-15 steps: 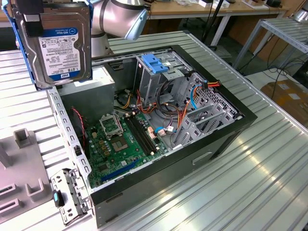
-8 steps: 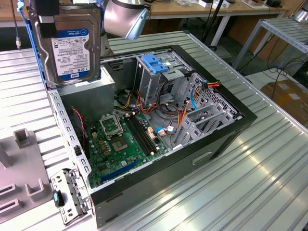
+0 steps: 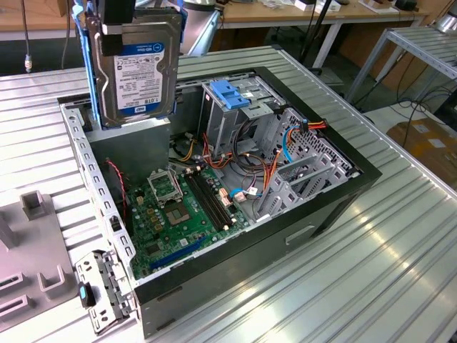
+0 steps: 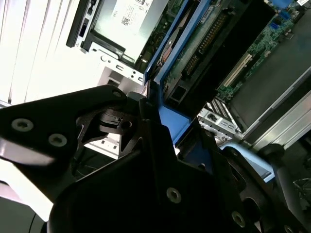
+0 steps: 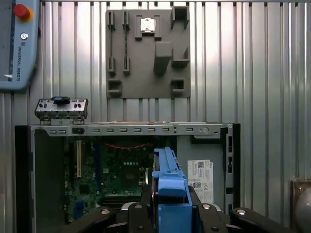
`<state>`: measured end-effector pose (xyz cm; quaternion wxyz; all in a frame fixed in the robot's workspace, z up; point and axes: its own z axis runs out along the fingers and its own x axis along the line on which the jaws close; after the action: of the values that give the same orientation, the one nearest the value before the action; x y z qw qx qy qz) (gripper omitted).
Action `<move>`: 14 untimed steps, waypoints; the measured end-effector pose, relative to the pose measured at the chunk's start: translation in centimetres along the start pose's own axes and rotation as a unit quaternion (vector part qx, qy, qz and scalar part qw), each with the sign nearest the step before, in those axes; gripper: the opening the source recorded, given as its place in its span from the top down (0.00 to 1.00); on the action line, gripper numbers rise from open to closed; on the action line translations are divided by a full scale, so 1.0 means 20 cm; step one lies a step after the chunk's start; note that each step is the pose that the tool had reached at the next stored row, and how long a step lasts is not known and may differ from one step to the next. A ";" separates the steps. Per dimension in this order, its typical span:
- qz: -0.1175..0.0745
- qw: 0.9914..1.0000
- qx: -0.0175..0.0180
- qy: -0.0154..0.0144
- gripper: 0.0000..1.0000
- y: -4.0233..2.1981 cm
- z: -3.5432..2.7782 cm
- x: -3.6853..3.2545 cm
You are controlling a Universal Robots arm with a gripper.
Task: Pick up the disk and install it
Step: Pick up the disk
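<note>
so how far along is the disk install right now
Done: the disk is picked up and is off the table. In hand: the claw grips it by its blue rails and holds it on edge above the open computer case, at the exterior view's left. Left: it is not installed; it hangs clear of the drive cage with the blue latch.

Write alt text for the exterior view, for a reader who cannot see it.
The arm's black gripper holds a silver-grey rectangular disk, framed by blue plastic rails, upright above the open black computer case on a ribbed metal table. Inside show a green motherboard and a metal drive cage with a blue latch.
</note>
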<state>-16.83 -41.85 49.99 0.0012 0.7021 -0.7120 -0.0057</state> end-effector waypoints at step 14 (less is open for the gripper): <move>0.000 1.000 0.000 0.001 0.63 -0.234 0.013 0.006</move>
<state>-12.16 -42.03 49.68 0.0016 0.7021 -0.7120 -0.0052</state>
